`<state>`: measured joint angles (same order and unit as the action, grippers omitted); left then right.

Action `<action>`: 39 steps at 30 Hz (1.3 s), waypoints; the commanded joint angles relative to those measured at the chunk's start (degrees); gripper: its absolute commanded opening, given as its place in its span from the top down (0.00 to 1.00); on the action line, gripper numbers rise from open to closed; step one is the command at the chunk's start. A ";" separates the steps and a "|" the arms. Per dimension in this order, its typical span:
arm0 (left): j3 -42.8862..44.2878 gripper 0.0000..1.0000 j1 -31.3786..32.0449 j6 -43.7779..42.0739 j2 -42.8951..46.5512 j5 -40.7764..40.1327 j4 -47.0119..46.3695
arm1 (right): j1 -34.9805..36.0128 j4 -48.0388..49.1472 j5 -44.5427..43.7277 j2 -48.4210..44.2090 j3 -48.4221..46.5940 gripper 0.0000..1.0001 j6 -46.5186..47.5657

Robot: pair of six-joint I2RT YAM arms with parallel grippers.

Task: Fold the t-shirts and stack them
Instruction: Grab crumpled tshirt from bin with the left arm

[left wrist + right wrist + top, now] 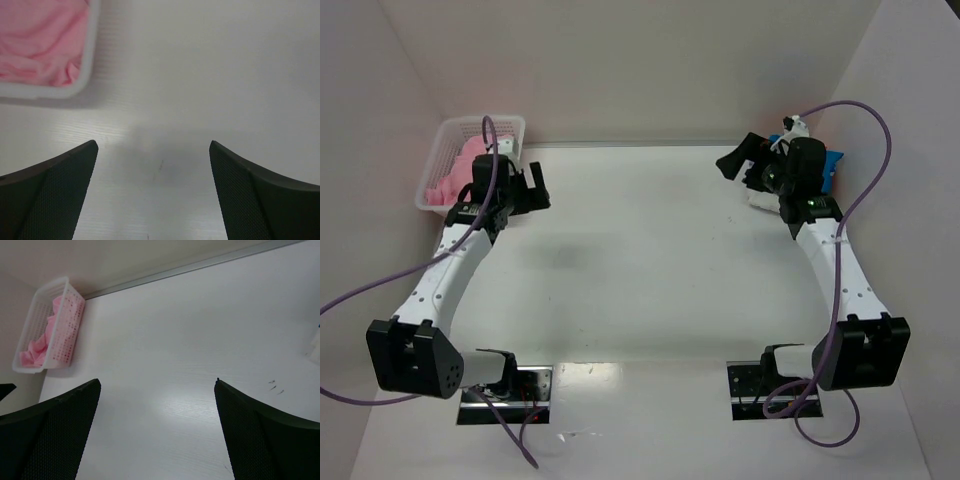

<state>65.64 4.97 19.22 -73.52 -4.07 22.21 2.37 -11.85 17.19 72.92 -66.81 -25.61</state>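
Top external view: the white tabletop (pixel 640 270) carries the left arm (pixel 445 275) and right arm (pixel 842 275), both sets of jaws spread wide, empty. Far left, a mesh basket (pixel 455 125) holds the pink t-shirt (pixel 452 180); the blue t-shirt (pixel 833 165) lies far right.

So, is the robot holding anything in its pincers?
Nothing. The left pincer and right pincer are both open and empty; the pink t-shirt lies in the basket.
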 commanded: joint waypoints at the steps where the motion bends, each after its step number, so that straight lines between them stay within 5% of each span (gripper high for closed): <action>1: 6.56 0.00 -0.53 -4.24 -1.25 -13.96 -6.04 | 0.44 1.65 -0.40 2.65 -4.70 0.00 1.17; 4: 10.53 0.00 -1.06 -5.54 -5.91 -19.47 -5.43 | 0.44 1.04 -0.40 4.38 -6.18 0.00 1.17; 11: 17.37 0.00 -4.87 -4.78 -14.88 -18.63 -5.62 | 0.44 0.52 -0.40 4.97 -7.28 0.00 1.17; 23: 32.26 0.00 -19.47 -0.41 -37.17 -6.82 -9.64 | 0.44 -1.16 -0.92 6.72 -7.82 0.00 1.79; 39: 42.51 0.00 -21.83 0.54 -54.93 -3.94 -14.38 | 0.44 -2.39 -2.95 5.20 -5.53 0.00 1.79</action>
<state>103.50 -16.97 19.32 -125.51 -7.37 9.59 2.37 -13.94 15.39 80.58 -72.29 -24.73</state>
